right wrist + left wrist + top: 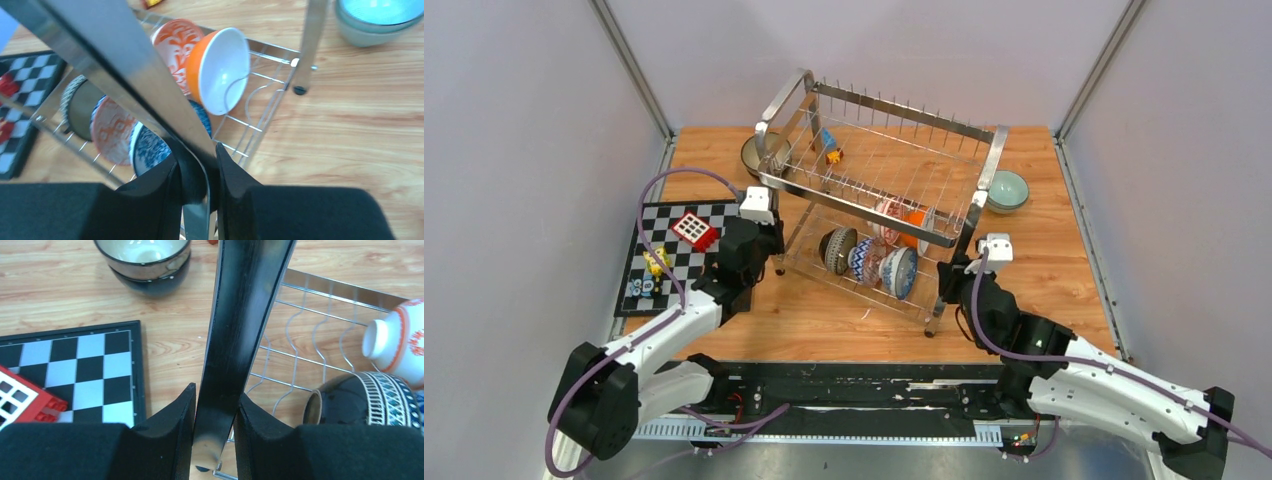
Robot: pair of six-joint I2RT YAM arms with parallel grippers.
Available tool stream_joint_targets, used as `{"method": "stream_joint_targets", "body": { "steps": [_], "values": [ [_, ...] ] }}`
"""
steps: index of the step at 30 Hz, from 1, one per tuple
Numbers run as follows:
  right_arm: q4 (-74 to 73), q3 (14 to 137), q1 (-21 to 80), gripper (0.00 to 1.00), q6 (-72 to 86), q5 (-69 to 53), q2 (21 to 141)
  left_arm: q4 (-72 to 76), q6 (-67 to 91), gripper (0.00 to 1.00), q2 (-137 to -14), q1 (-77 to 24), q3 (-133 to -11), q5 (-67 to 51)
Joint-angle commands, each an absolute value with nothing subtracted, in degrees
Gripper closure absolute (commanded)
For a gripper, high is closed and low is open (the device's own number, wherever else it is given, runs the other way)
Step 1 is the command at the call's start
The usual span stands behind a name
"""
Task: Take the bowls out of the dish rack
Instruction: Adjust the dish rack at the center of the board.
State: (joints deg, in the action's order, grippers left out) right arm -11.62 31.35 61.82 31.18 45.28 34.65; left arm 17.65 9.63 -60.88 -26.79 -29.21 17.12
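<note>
Seen from above, the left gripper (772,240) and the right gripper (952,280) each sit at 1 end post of the dish rack (884,150). The bowls (869,255) stand on edge in its lower tier between the 2 hands, their row running from hand to hand. At the left wrist, the left gripper (214,400) is clamped on the rack's chrome post, and the dark striped bowl (365,400) lies just right of the fingers, nearest this arm. At the right wrist, the right gripper (196,160) pinches the other post, with the orange-white bowl (220,70) straight ahead and the other bowls ahead to the left.

Two white arms (659,335) with black joints, trailing purple cables (689,170)
</note>
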Motion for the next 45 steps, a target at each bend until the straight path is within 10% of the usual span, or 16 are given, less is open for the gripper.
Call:
{"method": "stream_joint_targets", "body": {
  "steps": [1, 45],
  "values": [
    [-14.7, 29.6, 55.7, 0.94, 29.2, 44.2, 38.8, 21.8, 20.2, 1.00, -58.1, -32.3, -28.2, 5.5],
    [-5.2, 37.7, 31.3, 0.78, 28.1, 20.6, 58.4, 23.3, 29.5, 1.00, -59.8, -42.4, -26.3, 10.1]
  ]
}}
